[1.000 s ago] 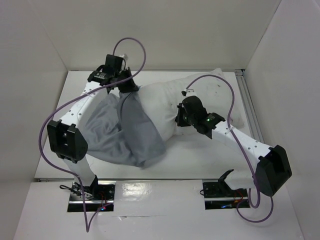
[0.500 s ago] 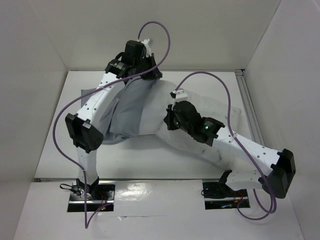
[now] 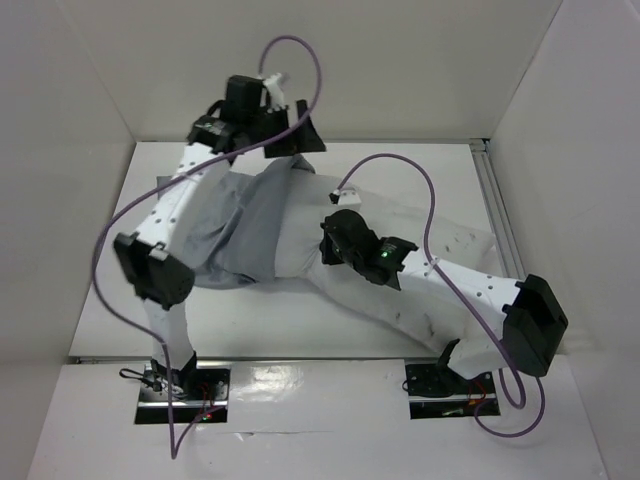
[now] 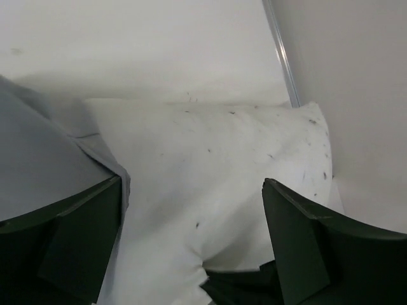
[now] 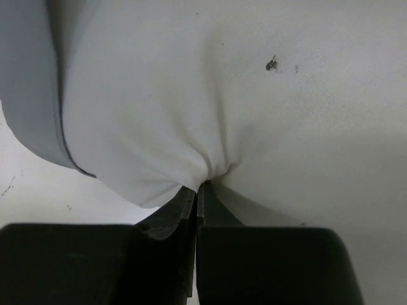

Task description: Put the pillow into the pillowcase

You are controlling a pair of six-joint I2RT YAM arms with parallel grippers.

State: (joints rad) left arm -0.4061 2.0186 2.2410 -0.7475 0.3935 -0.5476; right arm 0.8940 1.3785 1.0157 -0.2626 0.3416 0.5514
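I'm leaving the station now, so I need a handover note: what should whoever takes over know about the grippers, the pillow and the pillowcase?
The left gripper is open and raised near the far edge. The plain grey, limp fabric pillowcase lies against one finger; I cannot tell if it is hooked.
The right gripper is shut on a pinch of the plump white speckled pillow.
The pillow lies across the table. The pillowcase overlaps its left end and the rest is bare.
Done: the case is started over one end.
Left: draw the case over most of the pillow.
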